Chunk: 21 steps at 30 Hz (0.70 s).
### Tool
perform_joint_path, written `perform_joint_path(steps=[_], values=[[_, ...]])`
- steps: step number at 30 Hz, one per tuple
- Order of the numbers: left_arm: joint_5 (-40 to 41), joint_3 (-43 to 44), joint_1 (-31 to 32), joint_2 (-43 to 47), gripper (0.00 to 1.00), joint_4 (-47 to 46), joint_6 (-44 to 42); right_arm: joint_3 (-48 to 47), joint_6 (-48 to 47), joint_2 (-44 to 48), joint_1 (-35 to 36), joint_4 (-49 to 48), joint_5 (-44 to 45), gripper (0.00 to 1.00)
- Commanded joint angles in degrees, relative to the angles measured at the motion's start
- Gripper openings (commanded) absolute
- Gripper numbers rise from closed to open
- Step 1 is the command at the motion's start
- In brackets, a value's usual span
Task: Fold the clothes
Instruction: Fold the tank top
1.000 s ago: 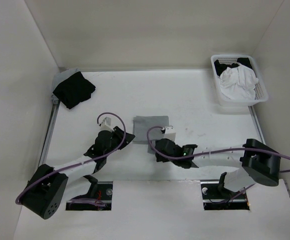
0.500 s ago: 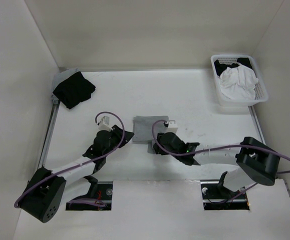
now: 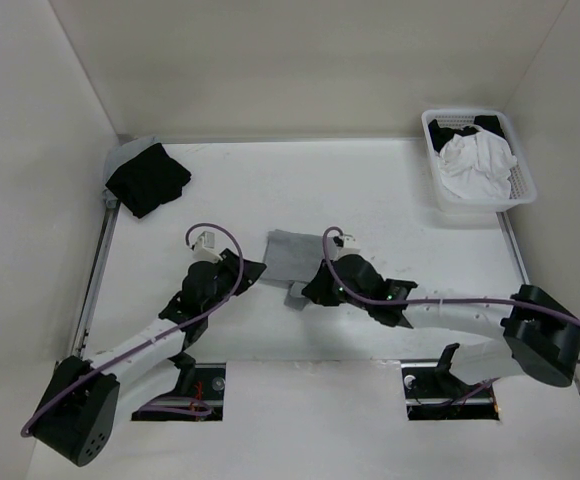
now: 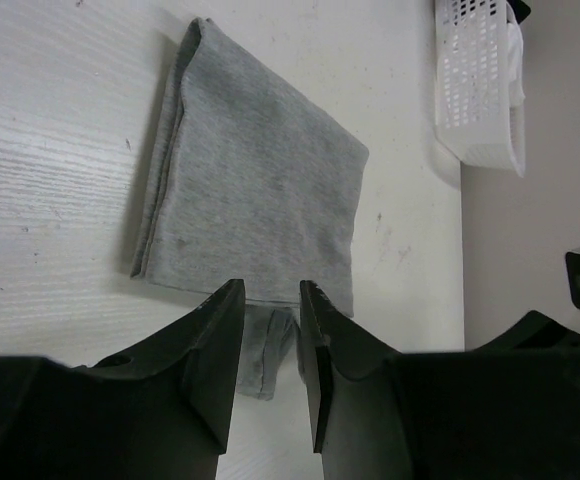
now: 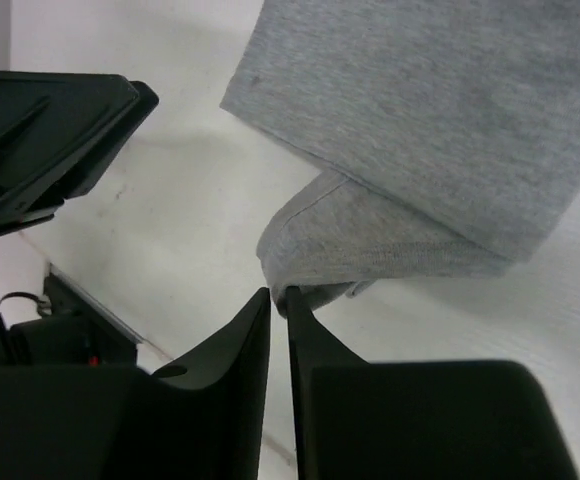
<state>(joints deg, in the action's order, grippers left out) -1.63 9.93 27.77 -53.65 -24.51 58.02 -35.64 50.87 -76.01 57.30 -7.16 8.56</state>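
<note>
The clothes [image 3: 292, 254] lie as a folded grey rectangle in the middle of the table, with a small flap [image 3: 294, 296] sticking out at the near edge. In the right wrist view my right gripper [image 5: 280, 294] is shut on that flap's rolled edge, which lifts slightly off the table under the folded clothes [image 5: 440, 110]. From above, the right gripper [image 3: 308, 292] sits at the near right corner. My left gripper [image 3: 256, 272] hovers beside the near left corner. Its jaws [image 4: 272, 290] stand open and hold nothing; the clothes [image 4: 260, 190] lie beyond them.
A white basket [image 3: 526, 182] with a white garment [image 3: 475, 160] stands at the back right, seen also as the basket [image 4: 475, 90] in the left wrist view. A black garment [image 3: 148, 178] lies at the back left corner. White walls enclose the table.
My right arm reached forward to the near edge of the clothes and its jaws went from half open to shut on the flap. The left arm shifted slightly.
</note>
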Motion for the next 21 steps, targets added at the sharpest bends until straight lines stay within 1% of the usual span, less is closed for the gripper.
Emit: perform_joint_path(steps=[1,3,4,7,9,13,15,16,17,20,21], values=[[0.49,2.37,-0.31,2.23,0.27,0.96,-0.54,-0.22,3.18,-1.94,-1.0,-0.84,-4.6,0.21],[0.49,2.11,-0.39,2.58,0.27,1.48,-0.45,-0.22,3.27,-4.92,-0.92,0.03,-5.39,0.33],[0.49,1.76,-0.48,2.93,0.27,1.75,-0.36,-0.22,3.01,-5.98,-0.83,0.82,-5.48,0.37],[0.49,1.32,-1.01,3.72,0.28,2.27,-0.36,0.04,2.39,-5.83,0.22,4.16,-5.13,0.4],[0.49,1.32,-1.62,4.34,0.28,2.98,-0.45,0.65,1.08,-2.15,0.66,6.44,-4.6,0.42],[0.49,2.54,-3.38,4.34,0.3,5.08,-1.68,0.83,-2.17,8.83,0.66,10.84,-3.46,0.45],[0.49,3.25,-4.26,4.17,0.31,6.31,-3.08,0.57,-4.37,13.06,0.23,11.46,-3.11,0.45],[0.57,3.68,-4.7,4.17,0.32,7.02,-3.87,0.48,-5.51,14.9,-0.56,11.03,-2.67,0.43],[0.75,4.04,-5.13,4.08,0.33,7.63,-4.75,0.48,-6.65,16.32,-2.13,10.24,-1.97,0.37],[1.54,5.18,-6.8,4.25,0.36,10.79,-7.12,0.48,-8.85,18.26,-7.58,6.04,-0.12,0.11],[1.8,5.79,-7.51,4.34,0.37,12.19,-8.09,0.66,-9.9,18.52,-9.6,3.84,0.32,0.07]])
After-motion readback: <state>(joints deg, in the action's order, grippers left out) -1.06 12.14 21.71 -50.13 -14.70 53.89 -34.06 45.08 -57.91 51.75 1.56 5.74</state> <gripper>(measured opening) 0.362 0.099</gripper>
